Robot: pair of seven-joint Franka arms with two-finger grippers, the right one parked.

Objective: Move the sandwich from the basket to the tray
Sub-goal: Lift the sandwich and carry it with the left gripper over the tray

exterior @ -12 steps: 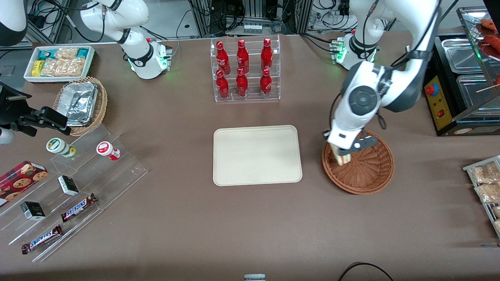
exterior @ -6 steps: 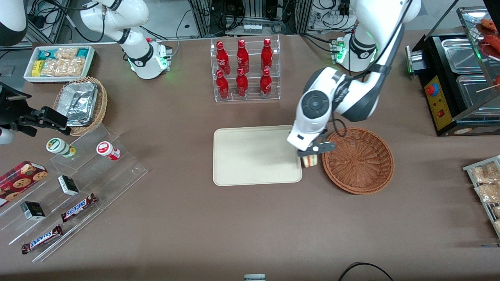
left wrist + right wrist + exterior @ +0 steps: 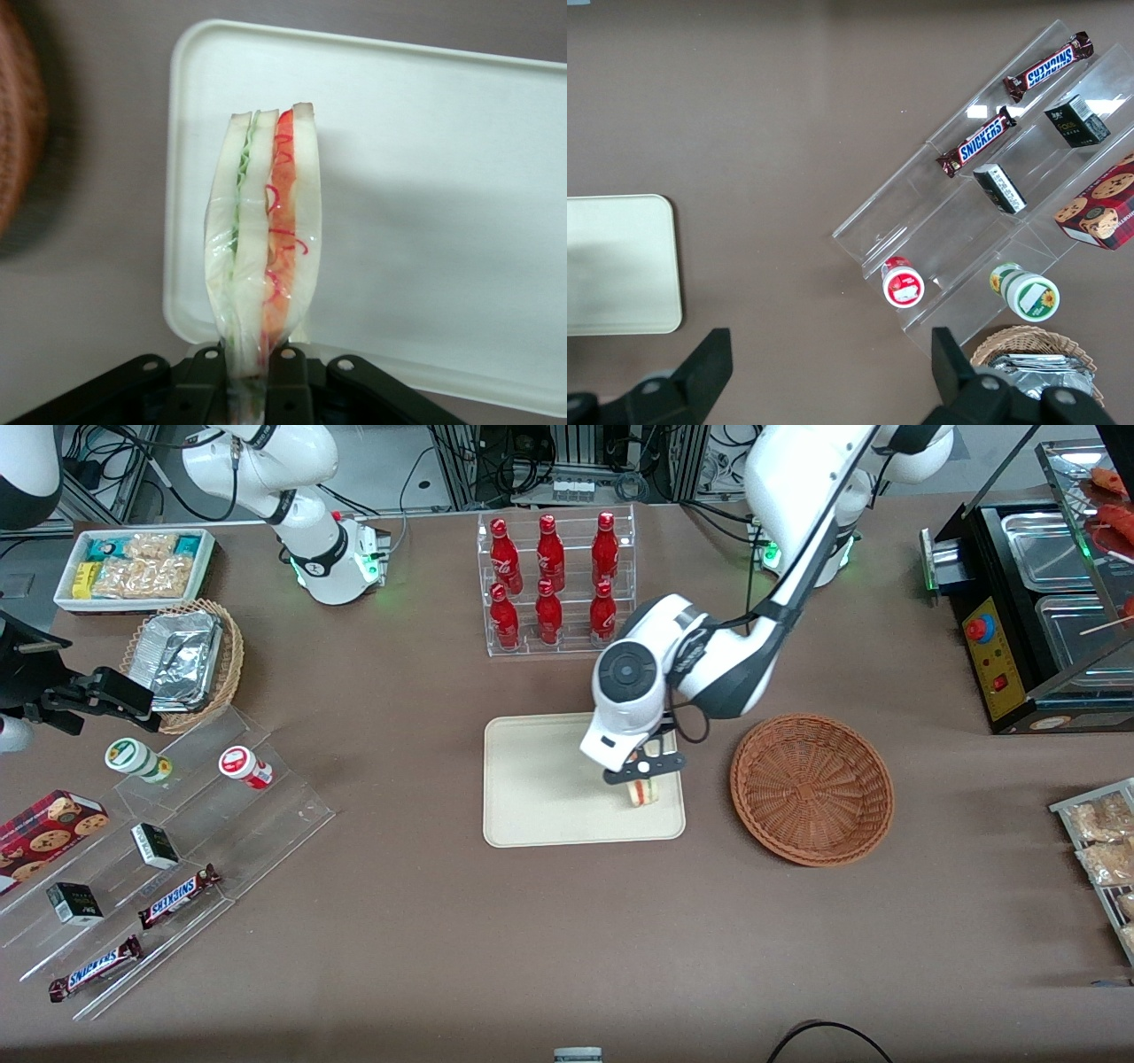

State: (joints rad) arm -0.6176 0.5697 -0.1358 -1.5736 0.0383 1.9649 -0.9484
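Over the tray, front view: gripper [image 3: 644, 770] hangs above the tray's [image 3: 549, 779] end nearest the basket [image 3: 811, 788], fingers clamped on the sandwich [image 3: 645, 791].
Sandwich, front view: pale wedge just under the black fingers, over the tray's 4 o'clock corner (whether it touches the tray surface cannot be told).
Basket, front view: at 3 o'clock of the tray, near it but apart, nothing in it.
Bottles, front view: red bottles [image 3: 550, 576] in a clear rack at 12 o'clock of the tray, farther from the camera.
Foil basket, front view: tan wicker basket with foil trays [image 3: 182, 660] toward the parked arm's end of the table, with a white snack bin [image 3: 135, 567] farther from the camera than it.

Gripper, left wrist view: gripper [image 3: 249, 376] shut on the sandwich's narrow end, one black finger [image 3: 205, 376] on each bread face.
Sandwich, left wrist view: sandwich [image 3: 263, 235] stands on edge, cut side showing a green layer and a red layer between white slices (a clear wrap glints on it).
Tray, left wrist view: tray [image 3: 425, 177] lies under the sandwich; a rounded corner shows close to the fingers.
Basket, left wrist view: basket [image 3: 18, 133] is a brown blur at the edge.

Tray, right wrist view: one end of the tray [image 3: 620, 266] shows, bare.
Shelf, right wrist view: clear stepped shelf [image 3: 992, 204] with Snickers bars [image 3: 977, 142].
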